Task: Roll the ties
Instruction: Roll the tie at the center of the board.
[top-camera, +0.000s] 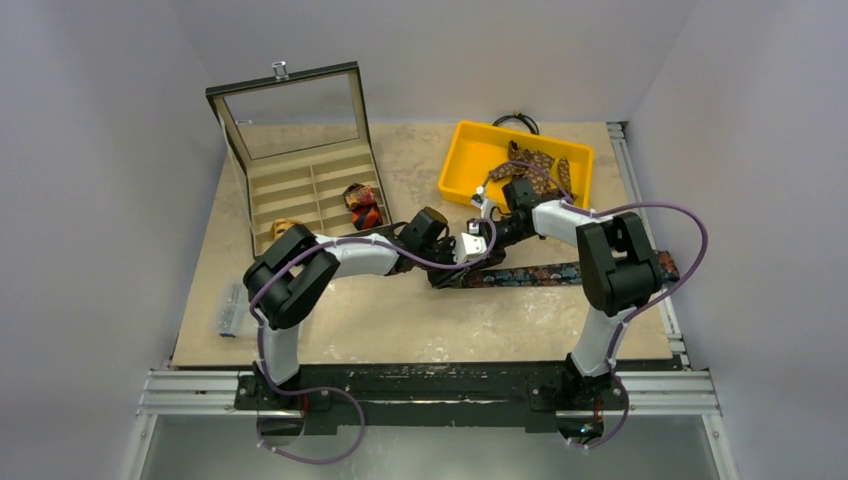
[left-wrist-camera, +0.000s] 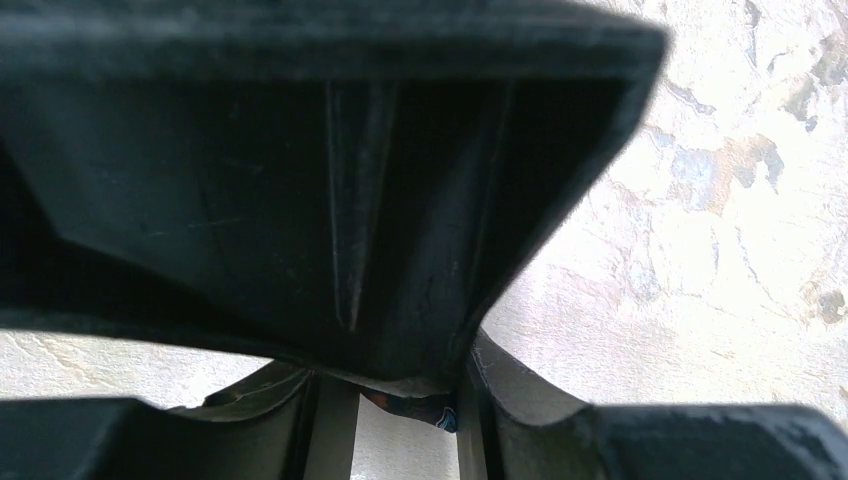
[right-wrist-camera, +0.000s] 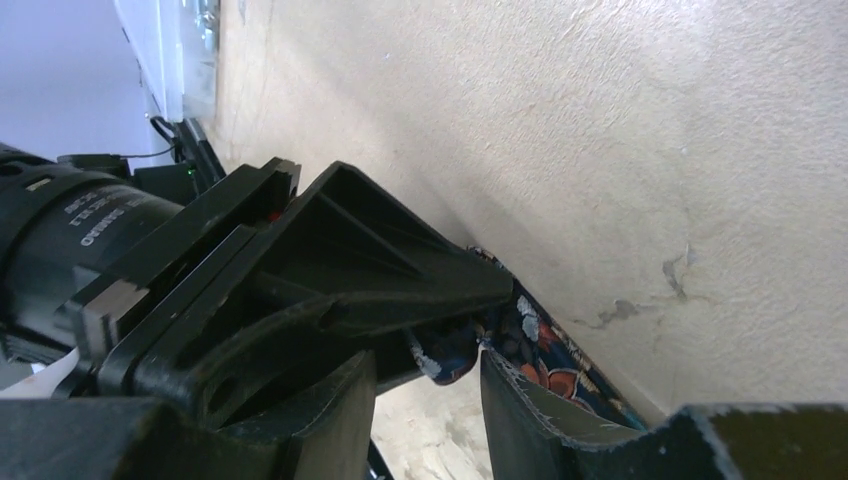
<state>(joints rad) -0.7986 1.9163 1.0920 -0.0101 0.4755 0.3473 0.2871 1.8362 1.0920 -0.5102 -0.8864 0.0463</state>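
A dark navy floral tie (top-camera: 540, 273) lies flat across the middle of the table, running from the right edge toward the centre. Both grippers meet at its left end. My left gripper (top-camera: 447, 272) holds that end: in the left wrist view a bit of the tie (left-wrist-camera: 425, 408) spans the narrow gap between its fingertips (left-wrist-camera: 400, 400). My right gripper (top-camera: 472, 245) sits just behind it, jaws apart. In the right wrist view the tie's folded end (right-wrist-camera: 545, 350) lies at the right gripper's (right-wrist-camera: 430, 360) tips, with bare table showing between the fingers. The right gripper's black finger (left-wrist-camera: 300, 180) blocks most of the left wrist view.
A yellow bin (top-camera: 460, 165) at the back holds brown patterned ties (top-camera: 540, 165). An open compartment box (top-camera: 300, 190) at the back left holds a red-orange coil (top-camera: 364, 207) and a tan coil (top-camera: 285, 227). A black cable loop (top-camera: 515, 122) lies behind the bin. A clear plastic piece (top-camera: 228, 310) sits near the left edge.
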